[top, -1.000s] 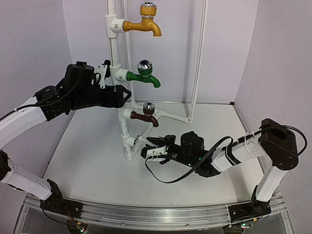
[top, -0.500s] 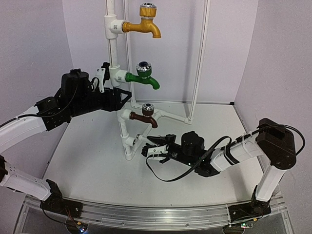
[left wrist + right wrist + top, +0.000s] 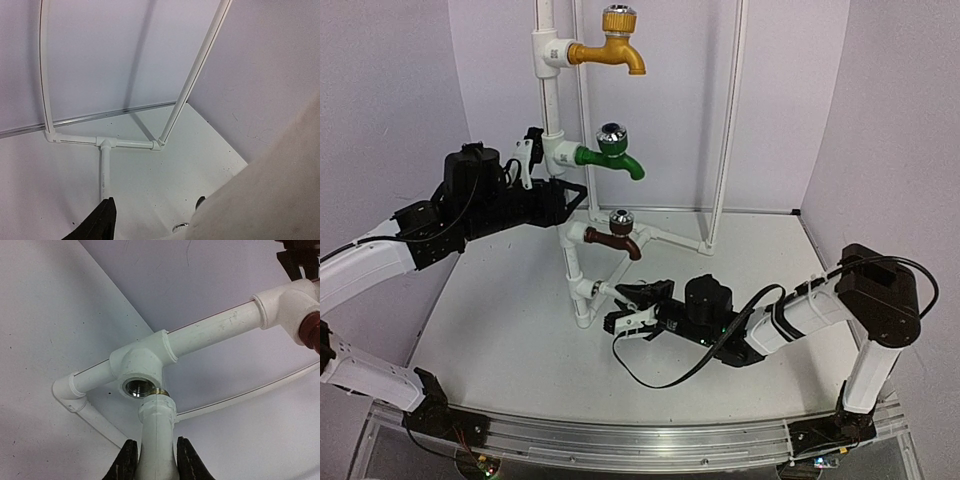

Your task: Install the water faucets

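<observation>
Right gripper point(image 3: 156, 452) is clamped on the white faucet point(image 3: 157, 422) at the bottom centre of its wrist frame. Over the past second it has crept left toward the lowest tee fitting point(image 3: 140, 365), so threading looks about to start. The faucet's brass-ringed end sits just below and right of the tee's threaded mouth, near but not yet entered. Left gripper point(image 3: 576, 196), mid-left in the top frame, has narrowed its jaws about the upright pipe point(image 3: 552, 110), probably to steady it. Whether it actually pinches the pipe I cannot tell.
</observation>
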